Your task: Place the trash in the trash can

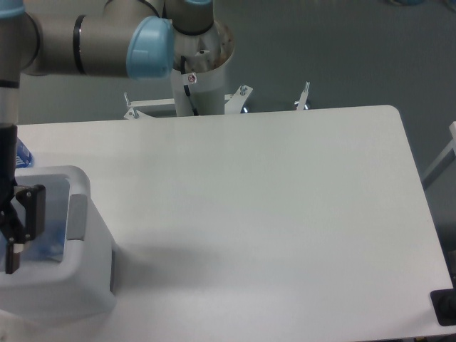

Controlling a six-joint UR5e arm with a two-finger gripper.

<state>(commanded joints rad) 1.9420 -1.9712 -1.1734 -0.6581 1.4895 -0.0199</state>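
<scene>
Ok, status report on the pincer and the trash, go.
Pincer at frame's left edge, over the trash can, mostly cut off; open or shut unclear. Bluish clear plastic visible inside the bin opening. Table shows nothing in the way.
</scene>
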